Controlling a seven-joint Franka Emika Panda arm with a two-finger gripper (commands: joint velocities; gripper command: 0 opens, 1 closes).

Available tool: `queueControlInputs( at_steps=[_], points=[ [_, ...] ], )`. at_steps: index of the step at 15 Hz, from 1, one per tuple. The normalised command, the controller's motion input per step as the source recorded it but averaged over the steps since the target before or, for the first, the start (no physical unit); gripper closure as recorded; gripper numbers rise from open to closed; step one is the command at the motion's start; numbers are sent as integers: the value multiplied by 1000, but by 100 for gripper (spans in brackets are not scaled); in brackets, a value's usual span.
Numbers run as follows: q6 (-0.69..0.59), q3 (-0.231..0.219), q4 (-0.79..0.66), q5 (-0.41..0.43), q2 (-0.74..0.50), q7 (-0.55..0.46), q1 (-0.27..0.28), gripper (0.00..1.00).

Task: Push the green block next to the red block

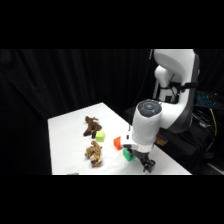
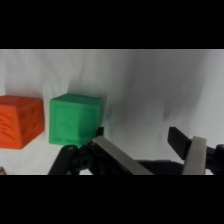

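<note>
From the side, the hand (image 1: 145,162) hangs low over the white bench (image 1: 65,135), just beside the green block (image 1: 128,154). At the wrist, this emerald cube (image 2: 75,119) sits near the red block (image 2: 20,121), a narrow gap between them; the fingers (image 2: 117,156) are spread open, holding nothing.

Robotics laboratory: a white robot arm (image 1: 170,85) mounted beside a white table (image 1: 70,145), black curtains (image 1: 60,80) behind, cables (image 1: 212,125) at right.
</note>
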Motion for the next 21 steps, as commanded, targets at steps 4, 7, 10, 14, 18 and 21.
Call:
queueControlInputs(
  at_steps=[4, 7, 10, 14, 18, 21],
  points=[
    [126, 112, -59, 252, 20, -410, -338, 0],
    [13, 44, -60, 178, -74, -398, -318, 0],
    [-192, 19, -19, 129, -198, -346, -236, 0],
    [-557, 38, 60, 124, -348, -286, -123, 0],
    [-770, 35, 207, 163, -388, -240, -61, 0],
    [-733, -54, 346, 95, -361, -157, -56, 0]
  ],
)
